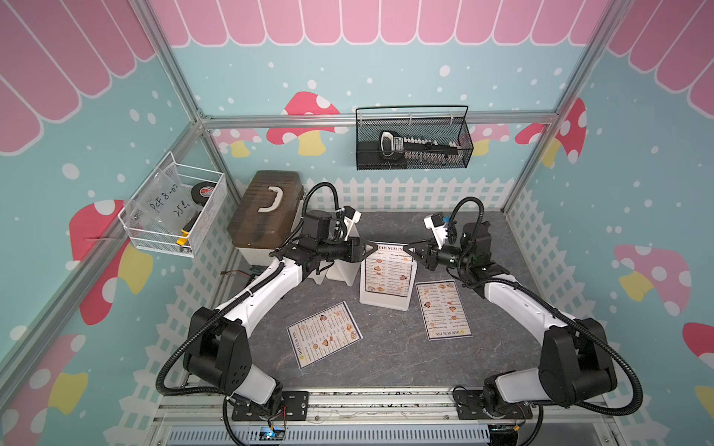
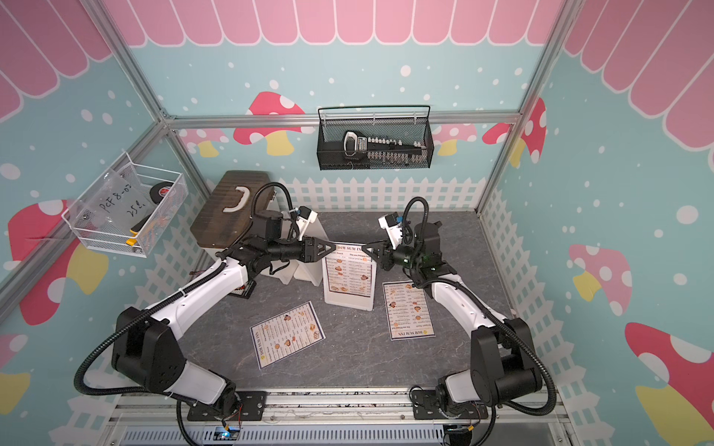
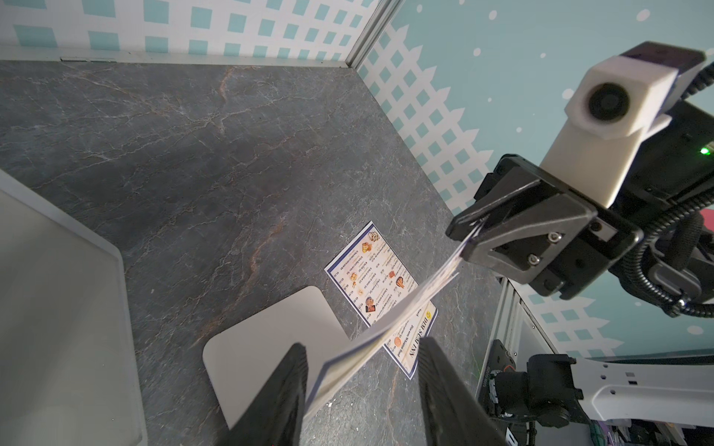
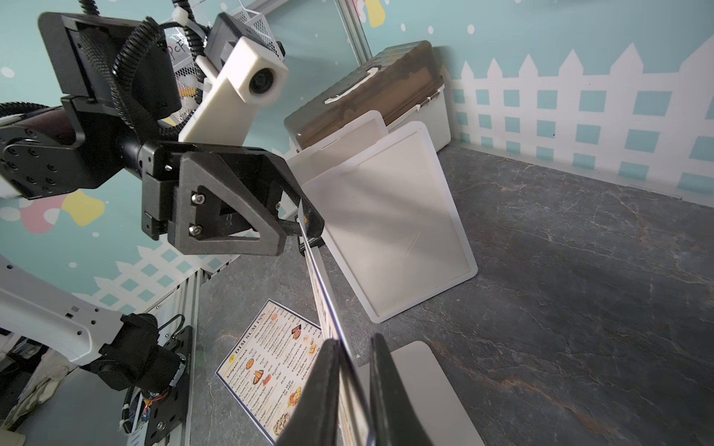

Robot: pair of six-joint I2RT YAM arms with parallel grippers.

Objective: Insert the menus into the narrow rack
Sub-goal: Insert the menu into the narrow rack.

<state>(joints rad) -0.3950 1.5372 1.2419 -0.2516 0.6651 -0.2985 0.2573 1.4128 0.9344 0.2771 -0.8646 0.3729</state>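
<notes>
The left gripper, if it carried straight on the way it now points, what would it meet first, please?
The upright menu: its top corner sits between the left gripper's open fingers, so the sheet would probably run deeper into the jaws. Beyond, the right gripper faces it at the opposite corner.

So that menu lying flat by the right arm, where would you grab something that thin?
Probably its near short edge, by the DIM SUM INN heading. The flat menu lies fully on the table, nothing overhanging, so one jaw likely must come from above and pry that edge up. Approach from the front; the rack stands close beside its far corner.
</notes>
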